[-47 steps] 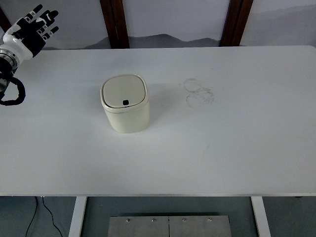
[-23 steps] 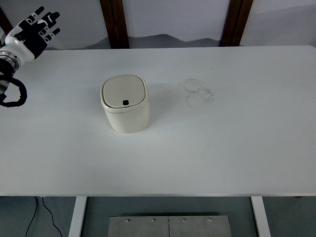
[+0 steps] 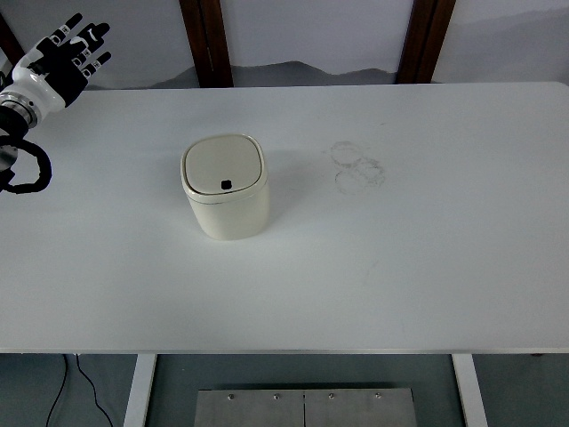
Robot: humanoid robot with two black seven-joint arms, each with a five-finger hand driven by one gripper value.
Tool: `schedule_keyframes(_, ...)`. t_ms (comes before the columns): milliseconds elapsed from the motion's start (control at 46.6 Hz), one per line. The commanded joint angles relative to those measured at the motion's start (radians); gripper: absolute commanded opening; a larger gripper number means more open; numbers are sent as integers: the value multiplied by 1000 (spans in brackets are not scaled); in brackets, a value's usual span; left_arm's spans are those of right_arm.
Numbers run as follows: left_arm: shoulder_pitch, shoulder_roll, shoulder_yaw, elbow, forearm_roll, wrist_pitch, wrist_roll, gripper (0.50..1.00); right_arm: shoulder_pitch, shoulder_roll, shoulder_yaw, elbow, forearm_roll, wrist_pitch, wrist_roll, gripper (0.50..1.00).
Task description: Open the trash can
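Note:
A small cream trash can [image 3: 225, 186] stands upright on the white table [image 3: 400, 258], left of centre. Its lid is shut and has a small black button near the front edge. My left hand [image 3: 64, 55], black and white, is at the far upper left corner, fingers spread and empty, well away from the can. The right arm is out of view.
Faint ring marks [image 3: 357, 166] show on the tabletop right of the can. A black cable loop [image 3: 25, 173] hangs by my left wrist. Two dark wooden posts [image 3: 206, 42] stand behind the table's far edge.
My left hand has barely moved. The trash can has not moved.

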Motion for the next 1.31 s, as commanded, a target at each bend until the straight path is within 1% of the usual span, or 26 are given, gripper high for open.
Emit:
schedule_keyframes(0, 0, 0, 2, -1, 2, -1, 0, 1000, 0, 0, 0, 0, 0, 0, 0, 995)
schedule_keyframes(387, 1, 0, 2, -1, 2, -1, 0, 1000, 0, 0, 0, 1, 1, 0, 0, 995)
schedule_keyframes(601, -6, 3, 5, -2, 2, 0, 11, 1000, 0, 0, 0, 0, 0, 0, 0, 995)
schedule_keyframes(838, -29, 5, 11, -10, 3, 49, 19, 1000, 0, 0, 0, 1, 0, 0, 0, 995)
schedule_keyframes(902, -39, 5, 11, -19, 3, 62, 37, 1000, 0, 0, 0, 0, 0, 0, 0, 995)
schedule_keyframes(1010, -62, 9, 14, -50, 3, 101, 112, 1000, 0, 0, 0, 0, 0, 0, 0, 995)
schedule_keyframes(1074, -72, 16, 20, -85, 5, 118, 140, 1000, 0, 0, 0, 1, 0, 0, 0, 995)
schedule_keyframes(1138, -88, 31, 46, -126, 5, 131, 144, 1000, 0, 0, 0, 0, 0, 0, 0, 995)
schedule_keyframes(1289, -144, 111, 141, -237, 6, 149, 147, 1000, 0, 0, 0, 0, 0, 0, 0, 995)
